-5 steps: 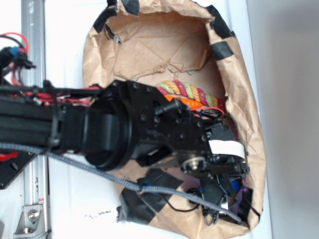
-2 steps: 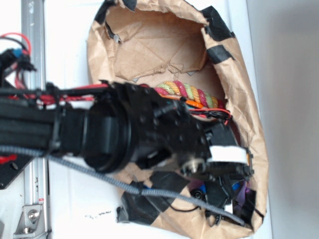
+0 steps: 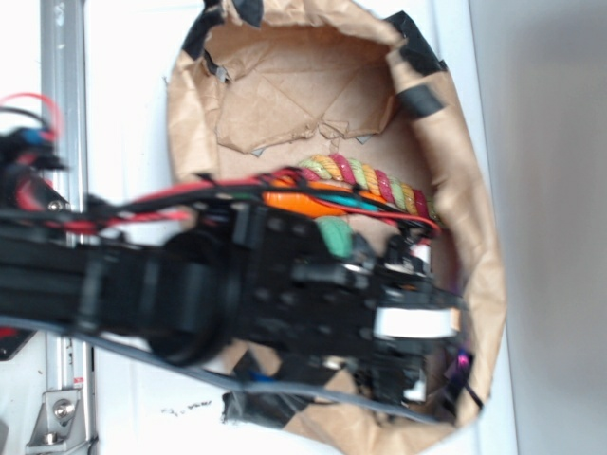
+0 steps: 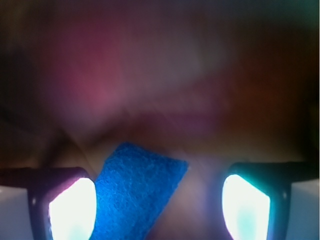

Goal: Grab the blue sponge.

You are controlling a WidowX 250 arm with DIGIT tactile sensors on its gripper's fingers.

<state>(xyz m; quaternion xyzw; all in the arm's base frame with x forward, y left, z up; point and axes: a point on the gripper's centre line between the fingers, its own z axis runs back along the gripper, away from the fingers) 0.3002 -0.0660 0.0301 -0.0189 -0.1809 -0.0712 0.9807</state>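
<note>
Deep inside a crumpled brown paper bag (image 3: 313,85), patched along its rim with strips of black tape (image 3: 417,95), reaches the black robot arm (image 3: 190,294). Gripper (image 4: 160,205) spread wide in the wrist view, two glowing fingertips (image 4: 72,207) well apart, nothing clamped between them. Between those fingertips, much nearer the one at the picture's left edge and just beside or perhaps touching it, lies the blue sponge (image 4: 137,192), tilted, one corner pointing up and toward the picture's right. Contact between sponge and finger impossible to settle from the blur. Behind the sponge, only a dim reddish-purple haze, too soft to name.

From the exterior view, sponge hidden under the arm's wrist and its white label (image 3: 413,324). Just beyond the wrist, toward the bag's back wall, sits a braided multicoloured rope (image 3: 365,180), and pressed against the rope on the arm's side an orange toy carrot (image 3: 303,202). A patch of green (image 3: 334,237) peeks out beside the carrot, mostly covered by the arm. Red wires (image 3: 180,204) run along the arm toward the bag's mouth, and a grey braided cable (image 3: 161,365) trails below. Outside the bag, a metal rail (image 3: 64,95) stands on the white surface (image 3: 123,95).
</note>
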